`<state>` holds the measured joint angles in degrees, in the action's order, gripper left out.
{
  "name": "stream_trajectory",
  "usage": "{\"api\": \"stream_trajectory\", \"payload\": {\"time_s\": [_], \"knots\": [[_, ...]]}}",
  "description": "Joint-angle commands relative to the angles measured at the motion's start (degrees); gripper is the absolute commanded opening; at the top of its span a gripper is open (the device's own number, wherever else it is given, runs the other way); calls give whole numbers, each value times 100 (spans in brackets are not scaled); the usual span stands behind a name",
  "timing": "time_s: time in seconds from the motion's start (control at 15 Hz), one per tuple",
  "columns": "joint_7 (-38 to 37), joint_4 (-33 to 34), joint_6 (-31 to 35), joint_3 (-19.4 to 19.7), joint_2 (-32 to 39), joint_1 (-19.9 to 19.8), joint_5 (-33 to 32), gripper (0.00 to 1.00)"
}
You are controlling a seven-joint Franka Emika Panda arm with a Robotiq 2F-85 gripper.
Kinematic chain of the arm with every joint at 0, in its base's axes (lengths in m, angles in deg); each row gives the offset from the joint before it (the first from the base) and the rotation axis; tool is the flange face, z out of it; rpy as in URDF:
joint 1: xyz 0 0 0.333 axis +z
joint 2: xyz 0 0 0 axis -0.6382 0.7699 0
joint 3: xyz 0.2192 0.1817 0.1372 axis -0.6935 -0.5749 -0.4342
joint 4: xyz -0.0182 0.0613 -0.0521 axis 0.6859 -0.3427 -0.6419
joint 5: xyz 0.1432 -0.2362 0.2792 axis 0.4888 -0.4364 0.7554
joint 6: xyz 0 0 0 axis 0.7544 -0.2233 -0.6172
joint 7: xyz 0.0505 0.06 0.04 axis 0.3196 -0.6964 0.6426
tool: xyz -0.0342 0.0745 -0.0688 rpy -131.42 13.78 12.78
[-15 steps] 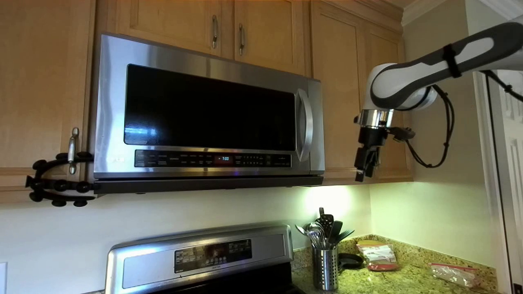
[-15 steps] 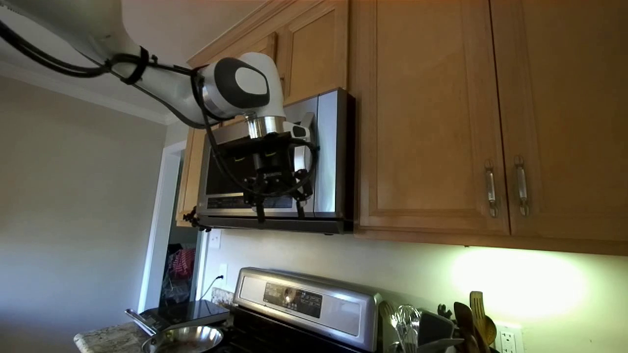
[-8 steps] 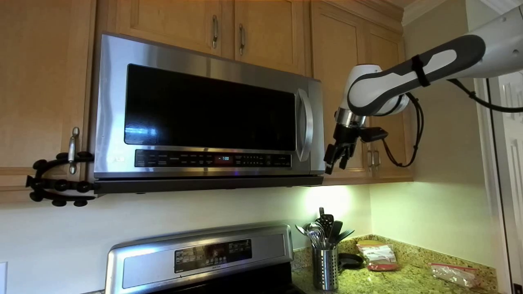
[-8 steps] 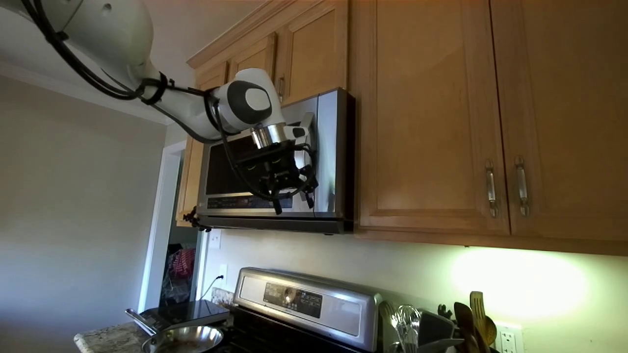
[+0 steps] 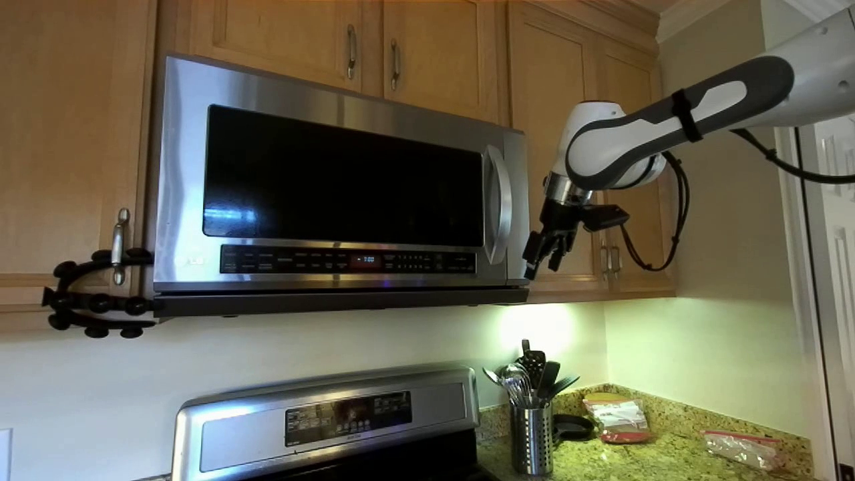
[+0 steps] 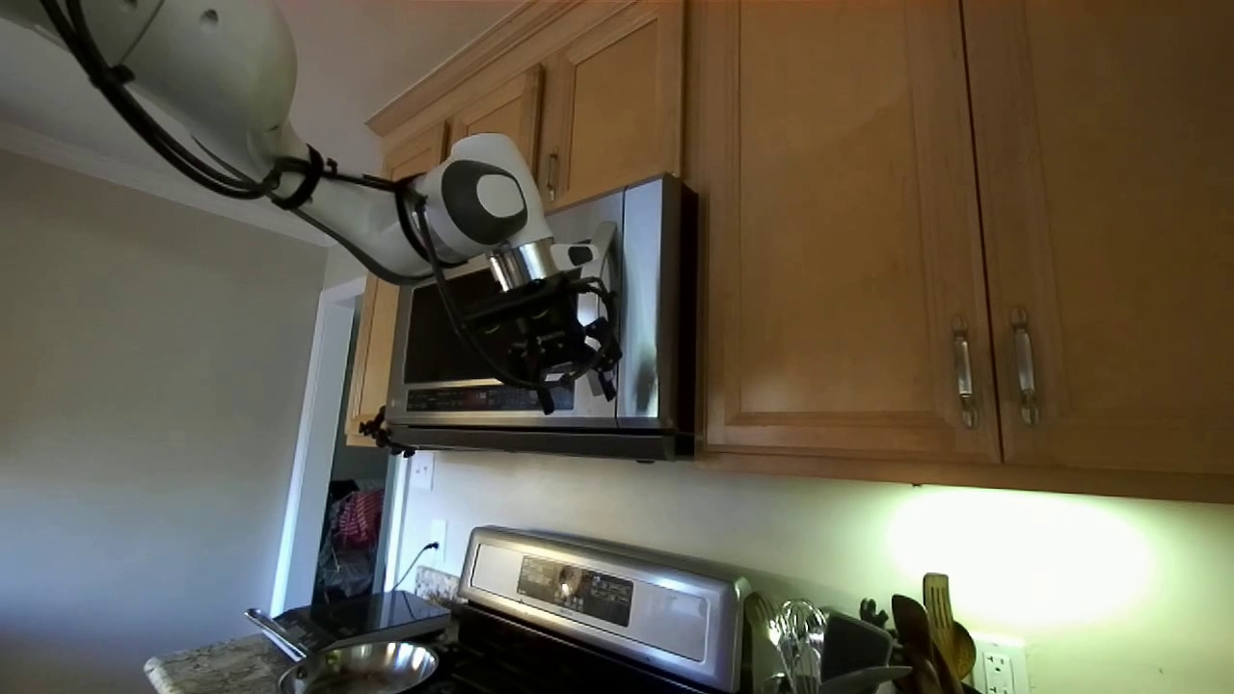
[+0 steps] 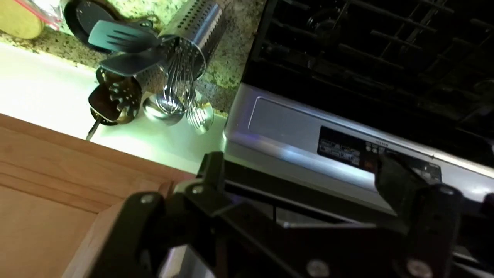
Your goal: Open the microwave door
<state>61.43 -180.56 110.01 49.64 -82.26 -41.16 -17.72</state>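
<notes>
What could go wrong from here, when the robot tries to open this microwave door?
The open jaws slant downward while the door handle runs upright, so they may bump it instead of closing around it. The black cable hangs in a slack loop below the arm and could perhaps catch on that handle. The microwave door is shut; if it opens, it might swing into the arm.

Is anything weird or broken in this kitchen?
Maybe one thing: a curvy, knobbly black thing sits by a cabinet handle, left of the microwave in an exterior view. Handles don't usually have that, so it looks odd. I see nothing spilled or broken.
</notes>
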Motion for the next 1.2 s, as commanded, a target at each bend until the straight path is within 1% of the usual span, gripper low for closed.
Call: {"api": "stream_trajectory", "payload": {"time_s": [0.0, 0.13, 0.33, 0.6, 0.8, 0.93, 1.0, 1.07, 1.13], "knots": [[-659, 0, 833, -177, -31, -115, -40, 100], [-971, 41, 1172, -279, -40, -142, -69, 100], [-1579, 165, 1596, -468, -43, -284, -244, 100], [-2122, 488, 1861, -678, 35, -552, -613, 100], [-2335, 667, 2141, -699, 113, -647, -672, 100], [-2334, 762, 2284, -668, 210, -642, -565, 100], [-2334, 792, 2340, -663, 250, -644, -542, 75], [-2334, 813, 2376, -667, 281, -650, -550, 72], [-2289, 826, 2391, -654, 308, -626, -522, 67]]}}
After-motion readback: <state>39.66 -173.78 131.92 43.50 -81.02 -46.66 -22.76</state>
